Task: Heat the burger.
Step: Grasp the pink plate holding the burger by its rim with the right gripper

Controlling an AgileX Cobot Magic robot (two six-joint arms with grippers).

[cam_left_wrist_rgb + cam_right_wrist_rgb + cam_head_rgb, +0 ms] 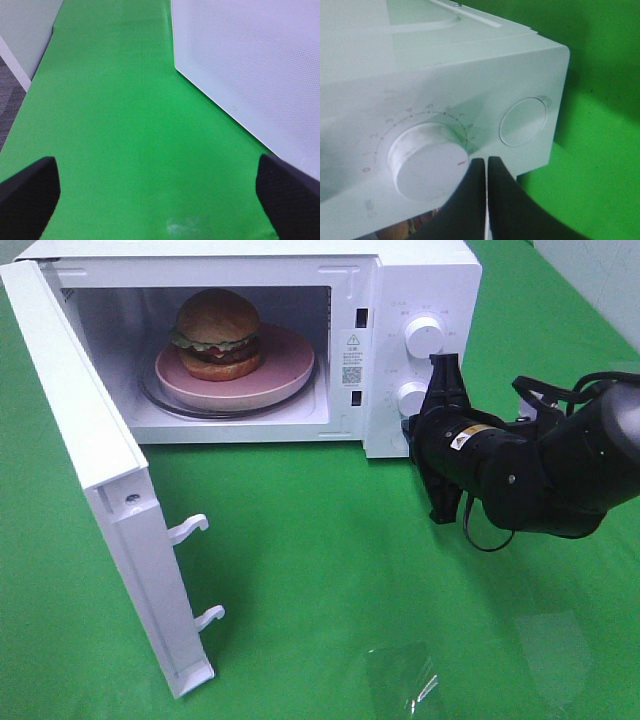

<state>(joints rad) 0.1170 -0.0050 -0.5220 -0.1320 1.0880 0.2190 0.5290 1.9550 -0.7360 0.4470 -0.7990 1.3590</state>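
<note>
Nearest lay the green worktop point(320, 570), bare cloth in front of the microwave point(400, 270). The left claw point(157, 195) hung over that cloth with its 2 black fingertips point(30, 195) spread wide apart and holding nothing; a white panel with a fine dot pattern point(250, 65) stood just beside it. The oven door point(90, 450) was swung fully open toward the front, with 2 white latch hooks point(190, 528) jutting from its free edge.

Further back, the right arm reached in from the right toward the control panel. The right claw point(486, 165) had its fingers pressed together, gripping nothing, and its tips sat just beside the rim of a white dial with a red mark point(427, 160). Whether they touched it could not be told. A 2nd dial point(522, 121) sat apart on the same panel.

Farthest in, the burger point(217, 335) stood upright on a pink plate point(290, 365), which rested on the glass turntable point(160, 400) inside the open cavity.
</note>
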